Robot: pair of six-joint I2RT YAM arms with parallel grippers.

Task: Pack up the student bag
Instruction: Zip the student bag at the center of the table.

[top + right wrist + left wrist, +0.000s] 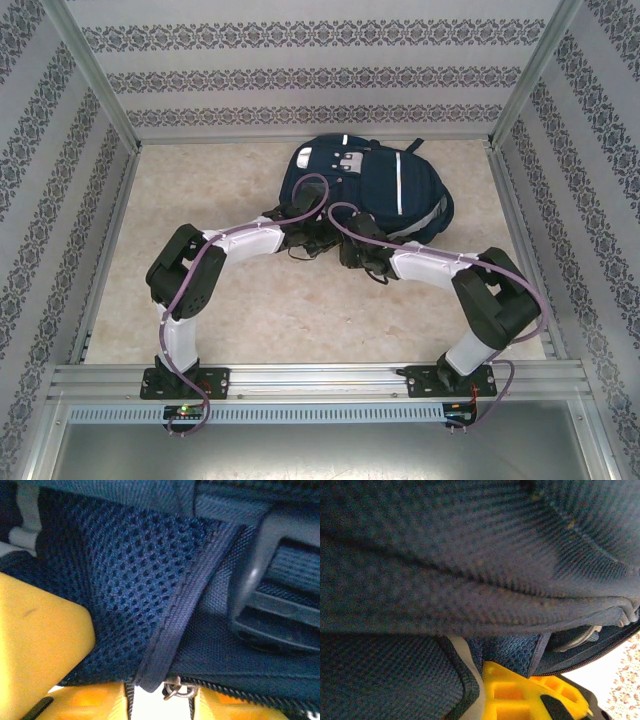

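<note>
Student bag (365, 190) fabric is met by left gripper (303, 243) and right gripper (362, 256); left's closure cannot be told, right is partly open; fabric should be kept taut.

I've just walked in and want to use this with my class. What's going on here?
Two robot arms are working on the student bag, which lies flat on the table. The left gripper and right gripper both press in at the bag's near edge. The right wrist camera shows blue mesh and a metal zip pull right by its yellow fingers. Whether the left gripper has a firm hold is unclear; the right one is partly open.
</note>
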